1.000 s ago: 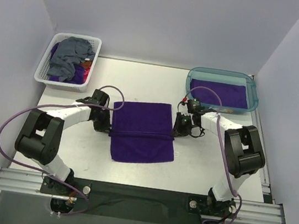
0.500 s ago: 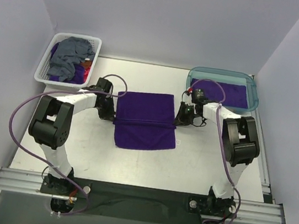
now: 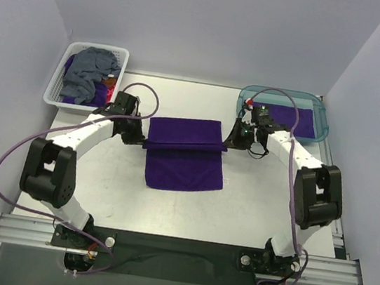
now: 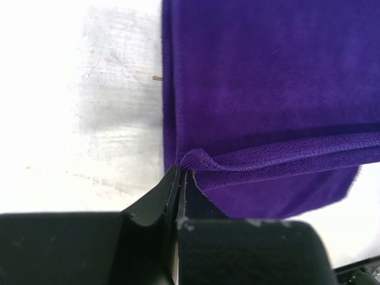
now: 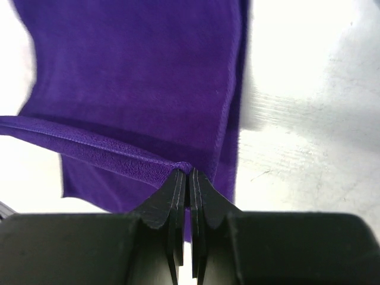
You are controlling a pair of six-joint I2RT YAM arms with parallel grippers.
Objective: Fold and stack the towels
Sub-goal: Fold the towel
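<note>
A deep purple towel (image 3: 185,154) lies on the white table, its far half lifted and doubled over the near half. My left gripper (image 3: 143,140) is shut on the towel's left fold corner (image 4: 191,160). At the opposite end my right gripper (image 3: 226,145) is shut on the right fold corner (image 5: 184,168). Between them the raised edge stretches taut. Another purple towel (image 3: 285,122) lies flat in the teal tub (image 3: 323,124). Crumpled slate-grey towels (image 3: 86,73) fill the white basket (image 3: 54,91).
The basket stands at the far left corner and the tub at the far right, just behind my right arm. Purple cables loop from both arms. Grey walls close in on three sides.
Both grippers have carried the towel's pinched edge toward the far side of the table. The towel's near edge has shifted back with it.
</note>
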